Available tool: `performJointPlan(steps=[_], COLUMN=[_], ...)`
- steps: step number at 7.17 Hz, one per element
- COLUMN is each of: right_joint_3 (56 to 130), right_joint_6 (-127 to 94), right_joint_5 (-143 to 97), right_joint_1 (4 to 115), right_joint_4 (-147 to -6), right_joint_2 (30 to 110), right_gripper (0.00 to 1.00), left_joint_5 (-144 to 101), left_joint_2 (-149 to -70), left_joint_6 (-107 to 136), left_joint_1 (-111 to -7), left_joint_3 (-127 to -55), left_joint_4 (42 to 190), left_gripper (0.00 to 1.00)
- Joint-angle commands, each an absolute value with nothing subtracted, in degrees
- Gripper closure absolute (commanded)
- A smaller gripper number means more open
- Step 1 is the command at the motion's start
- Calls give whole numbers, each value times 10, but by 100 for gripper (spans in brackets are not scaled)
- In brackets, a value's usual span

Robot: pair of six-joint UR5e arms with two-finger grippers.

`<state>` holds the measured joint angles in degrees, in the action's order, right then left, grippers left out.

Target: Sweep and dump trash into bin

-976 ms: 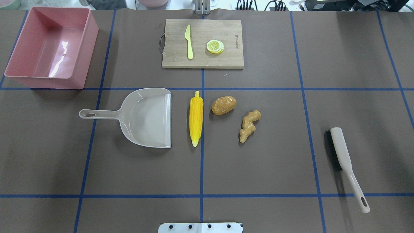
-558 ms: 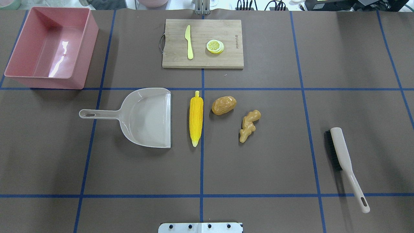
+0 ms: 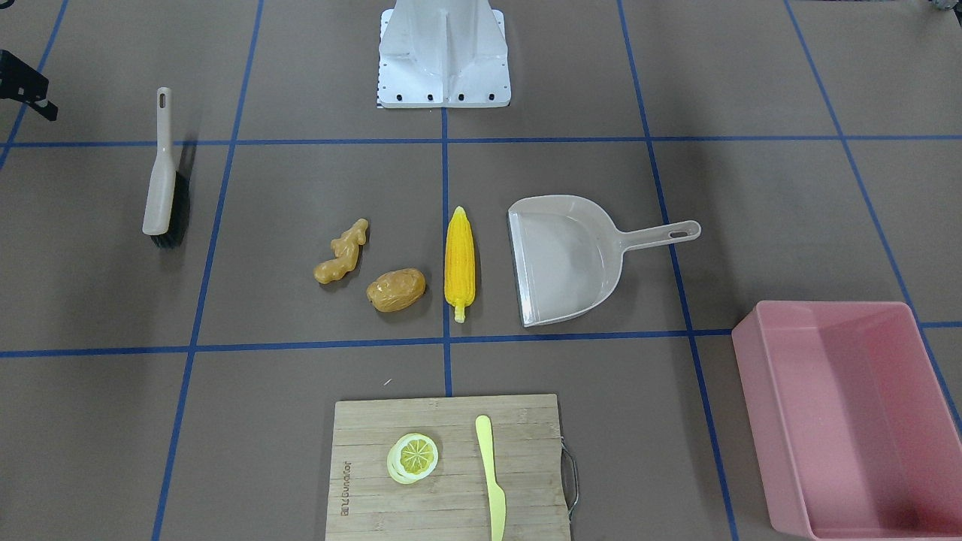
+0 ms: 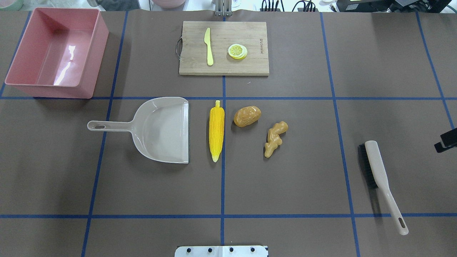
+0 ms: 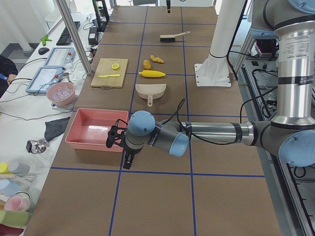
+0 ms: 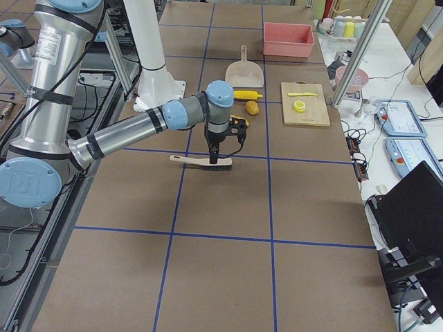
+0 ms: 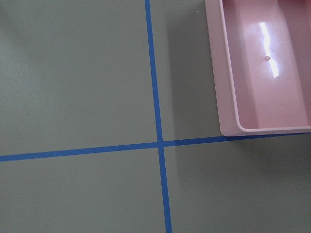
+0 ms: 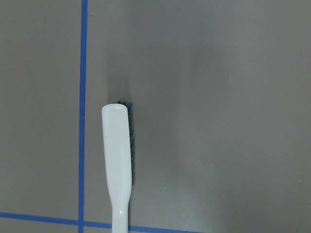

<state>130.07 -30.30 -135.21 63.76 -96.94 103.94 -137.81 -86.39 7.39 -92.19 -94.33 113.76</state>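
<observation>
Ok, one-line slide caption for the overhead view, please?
Before the sweep: corn, potato and ginger lie loose between dustpan and brush, pink bin at the far left corner.

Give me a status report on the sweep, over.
Left gripper near bin, right gripper above brush, jaws open. Corn, potato, ginger unswept beside dustpan. Bin empty. No obstruction seen.

Brown table (image 4: pixel 285 185) with bin (image 4: pixel 98 53), dustpan (image 4: pixel 160 130), corn (image 4: pixel 216 130), potato (image 4: pixel 247 116), ginger (image 4: pixel 275 138), brush (image 4: pixel 378 175), board (image 4: pixel 223 43)
</observation>
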Motion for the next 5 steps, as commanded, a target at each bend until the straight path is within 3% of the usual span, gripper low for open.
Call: performJointPlan(steps=[1, 3, 5], right_joint_3=[1324, 1319, 1280], right_joint_6=[-388, -466, -471], right_joint_5=[-1319, -1275, -1275], right_joint_1=[558, 482, 446], right_joint_4=[-959, -942, -909], right_joint_2=[1040, 1039, 1041], right_gripper=[0, 0, 0], left_joint_5=[-1377, -1381, -1375], left_joint_2=[-884, -891, -952], left_joint_6=[82, 90, 193], left_joint_1=[-880, -852, -787], left_joint_3=[-934, -944, -944], left_joint_4=[1239, 1259, 1257], left_gripper=[2, 2, 2])
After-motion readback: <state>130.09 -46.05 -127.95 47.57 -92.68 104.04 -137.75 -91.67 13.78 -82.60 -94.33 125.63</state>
